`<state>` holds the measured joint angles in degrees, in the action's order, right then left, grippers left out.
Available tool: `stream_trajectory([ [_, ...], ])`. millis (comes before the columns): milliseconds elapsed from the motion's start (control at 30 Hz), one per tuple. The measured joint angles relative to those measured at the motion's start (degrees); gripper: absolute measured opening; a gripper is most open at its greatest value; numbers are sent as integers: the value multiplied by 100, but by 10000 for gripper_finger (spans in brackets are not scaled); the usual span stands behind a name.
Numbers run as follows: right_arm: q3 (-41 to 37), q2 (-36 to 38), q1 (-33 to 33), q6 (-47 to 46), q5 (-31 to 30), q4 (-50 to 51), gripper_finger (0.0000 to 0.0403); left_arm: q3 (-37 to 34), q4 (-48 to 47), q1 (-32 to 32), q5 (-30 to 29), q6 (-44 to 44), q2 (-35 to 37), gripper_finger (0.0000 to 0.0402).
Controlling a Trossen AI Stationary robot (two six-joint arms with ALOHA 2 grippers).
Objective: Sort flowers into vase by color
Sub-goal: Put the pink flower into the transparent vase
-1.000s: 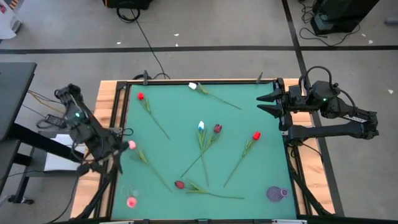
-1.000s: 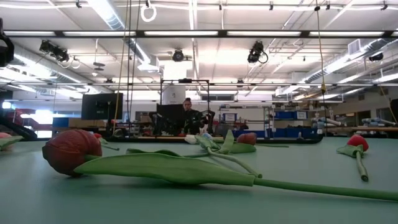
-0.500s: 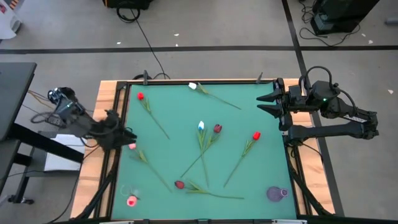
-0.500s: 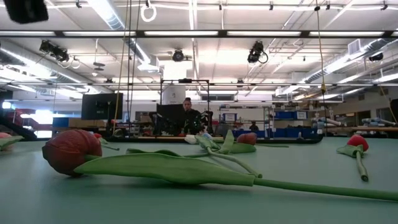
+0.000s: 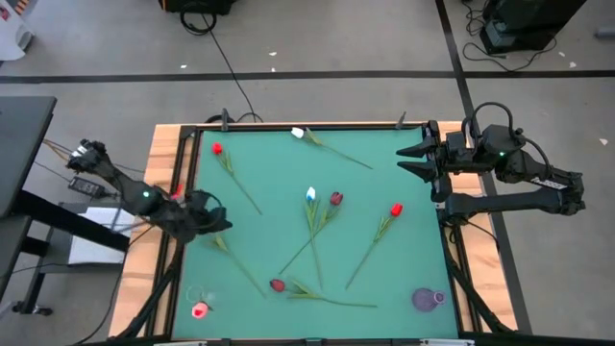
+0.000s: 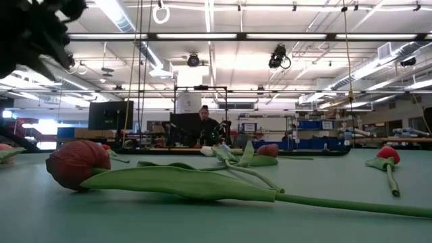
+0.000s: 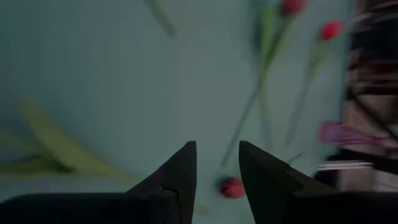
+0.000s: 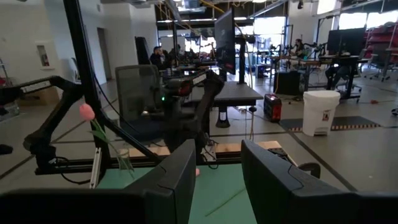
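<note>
Presently left gripper (image 5: pixel 213 213), fingers apart and empty, hovers over the pink tulip (image 5: pixel 223 244) near the mat's left edge, probably lining up on its stem; right gripper (image 5: pixel 411 159) parked far right, fingers apart

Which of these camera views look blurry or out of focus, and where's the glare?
Left wrist view: smeared throughout, the tulips soft against the green mat. Low view: the nearest dark red tulip is sharp, but a dark arm part at upper left is an unfocused blob; ceiling strip lights glare. High view: evenly lit, crisp. Right wrist view: bright windows wash out the far background.
</note>
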<state>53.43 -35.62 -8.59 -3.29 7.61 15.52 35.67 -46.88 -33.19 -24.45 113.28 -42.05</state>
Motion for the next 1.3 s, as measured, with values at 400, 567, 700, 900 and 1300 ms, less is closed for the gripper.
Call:
stream_trajectory([
  [400,0,0,1,0,-1,1,137,378,46,1198,2871,1020,-1701,109],
  [567,0,2,-1,0,-1,-1,137,378,44,1359,3514,1460,-2372,113],
  [700,0,0,-1,0,0,-1,137,378,72,1513,3643,1584,-2665,127],
  [900,0,0,-1,0,-1,-1,137,380,76,1747,3943,1775,-2994,174],
  [1300,0,0,-1,0,-1,-3,137,0,473,1944,4149,1947,-3447,247],
])
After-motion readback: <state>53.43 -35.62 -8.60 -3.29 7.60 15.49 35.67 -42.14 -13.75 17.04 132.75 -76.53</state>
